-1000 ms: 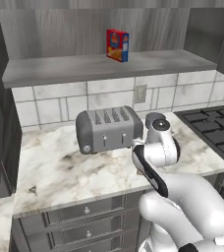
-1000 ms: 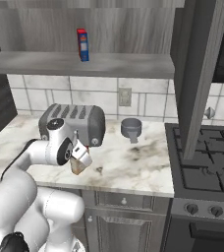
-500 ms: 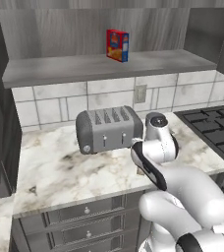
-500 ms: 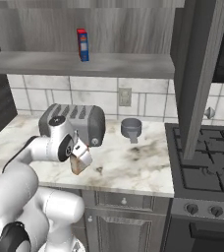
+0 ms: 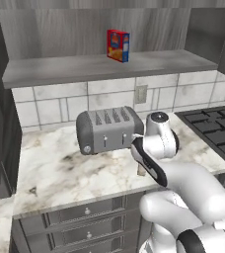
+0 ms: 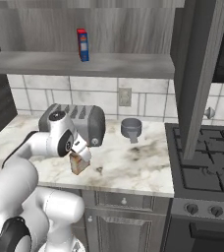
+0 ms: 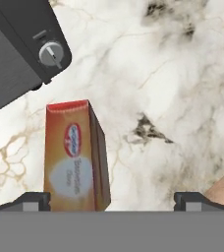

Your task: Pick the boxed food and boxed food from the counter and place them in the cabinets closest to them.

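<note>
Your gripper (image 7: 112, 199) is hanging with its jaws spread wide and gripping nothing, just above the tan-brown boxed food (image 7: 72, 157), which is standing upright on the marble counter (image 7: 182, 83) beside the toaster (image 7: 15, 49). The red boxed food (image 5: 118, 45) is sitting on the cabinet shelf (image 5: 85, 66) above.

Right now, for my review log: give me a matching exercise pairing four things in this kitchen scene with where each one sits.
Things:
1. red boxed food
2. tan-brown boxed food
3. toaster
4. small grey pot

Places:
A. on the counter, just below the open gripper
B. on the counter near the stove
C. on the cabinet shelf
D. on the counter against the tiled wall, behind the arm

Pairs: 1-C, 2-A, 3-D, 4-B
</note>
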{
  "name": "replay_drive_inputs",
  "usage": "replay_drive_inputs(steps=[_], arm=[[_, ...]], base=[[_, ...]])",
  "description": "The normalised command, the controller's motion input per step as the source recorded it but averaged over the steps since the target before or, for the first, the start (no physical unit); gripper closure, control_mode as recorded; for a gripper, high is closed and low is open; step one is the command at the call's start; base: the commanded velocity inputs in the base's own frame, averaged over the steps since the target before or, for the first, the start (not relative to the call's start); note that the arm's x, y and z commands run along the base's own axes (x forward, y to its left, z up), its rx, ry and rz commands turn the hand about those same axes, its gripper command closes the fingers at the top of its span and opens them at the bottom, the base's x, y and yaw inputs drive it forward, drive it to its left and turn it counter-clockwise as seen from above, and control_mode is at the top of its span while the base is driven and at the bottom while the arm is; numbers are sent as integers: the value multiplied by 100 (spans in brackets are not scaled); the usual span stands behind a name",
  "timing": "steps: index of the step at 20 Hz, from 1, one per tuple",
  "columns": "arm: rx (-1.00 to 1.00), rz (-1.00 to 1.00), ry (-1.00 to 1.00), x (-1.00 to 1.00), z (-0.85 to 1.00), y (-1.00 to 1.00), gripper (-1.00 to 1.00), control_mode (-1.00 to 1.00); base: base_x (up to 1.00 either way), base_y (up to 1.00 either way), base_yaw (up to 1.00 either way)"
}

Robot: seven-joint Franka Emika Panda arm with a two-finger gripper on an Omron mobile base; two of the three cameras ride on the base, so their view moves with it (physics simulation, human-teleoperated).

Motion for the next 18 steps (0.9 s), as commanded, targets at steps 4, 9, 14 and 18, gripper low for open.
replay_drive_inputs(steps=[4,9,14,18], arm=[[3,0,-6,-17,5,-4,-100,-100],[-1,-1,-2,1,-4,15,-100,-100],[-6,-4,0,12,-11,31,-100,-100],[-1,0,0,0,0,2,-100,-100]], base=[[0,0,0],[0,0,0],[0,0,0],[0,0,0]])
